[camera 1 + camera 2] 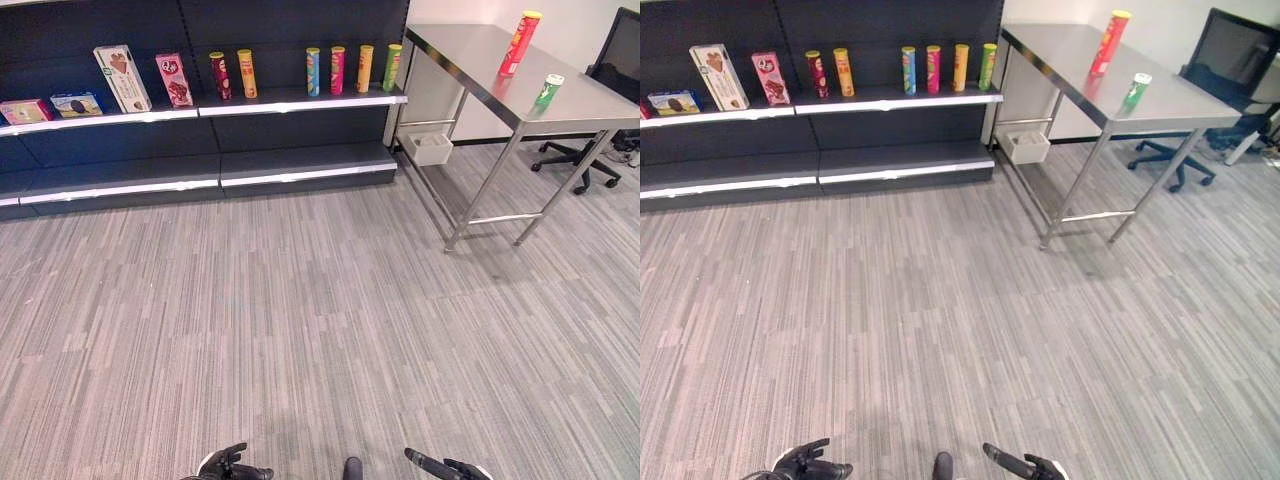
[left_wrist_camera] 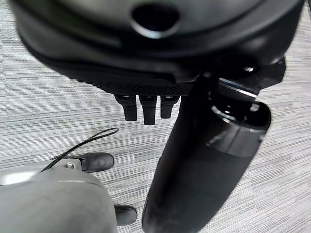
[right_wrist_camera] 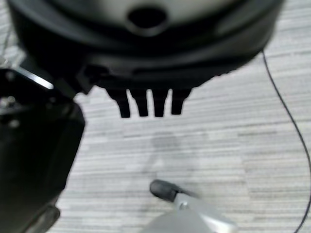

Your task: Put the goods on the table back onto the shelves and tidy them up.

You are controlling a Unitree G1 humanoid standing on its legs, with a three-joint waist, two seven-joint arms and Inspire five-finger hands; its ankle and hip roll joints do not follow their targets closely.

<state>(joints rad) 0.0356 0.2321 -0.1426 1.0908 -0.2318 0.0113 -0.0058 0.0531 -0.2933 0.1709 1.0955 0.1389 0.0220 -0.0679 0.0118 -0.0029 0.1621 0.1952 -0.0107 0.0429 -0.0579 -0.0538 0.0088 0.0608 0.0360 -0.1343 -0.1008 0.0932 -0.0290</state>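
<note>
A tall red can and a short green can stand on the steel table at the far right. The dark shelves at the back carry several upright cans and snack boxes on the upper board. My left hand and right hand hang low at the near edge, far from both table and shelves. In the left wrist view the fingers are straight with nothing in them. The right wrist view shows the same of the right hand's fingers.
Grey striped carpet stretches between me and the shelves. A white bin sits under the table by the shelf end. A black office chair stands behind the table at the right. The lower shelf board is bare.
</note>
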